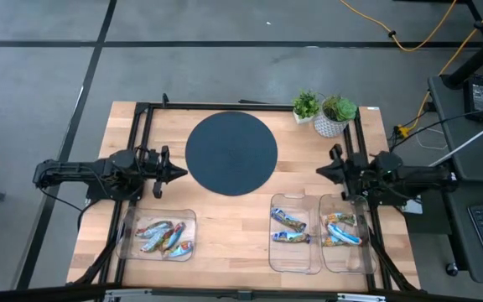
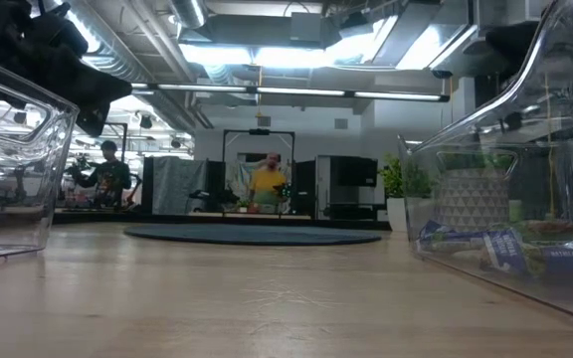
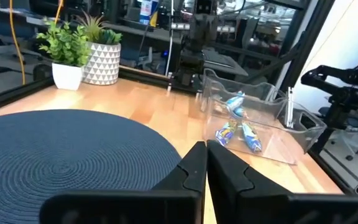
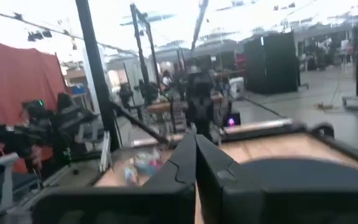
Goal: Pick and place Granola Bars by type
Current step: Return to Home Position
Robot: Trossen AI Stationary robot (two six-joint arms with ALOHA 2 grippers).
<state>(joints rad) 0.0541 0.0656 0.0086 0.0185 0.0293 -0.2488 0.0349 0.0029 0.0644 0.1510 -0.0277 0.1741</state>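
Note:
The granola bars lie in three clear trays along the table's near side. Several blue, green and red-orange ones fill the left tray, two blue ones lie in the middle tray, and several more in the right tray. My left gripper hovers shut at the left edge of the round dark mat, pointing right. My right gripper hovers shut to the right of the mat, pointing left. Their shut fingers also show in the wrist views, left gripper and right gripper. Neither holds a bar.
Two small potted plants stand at the table's far right corner. A black frame runs around the table top. Bare wood lies between the left and middle trays. People stand in the room beyond the table.

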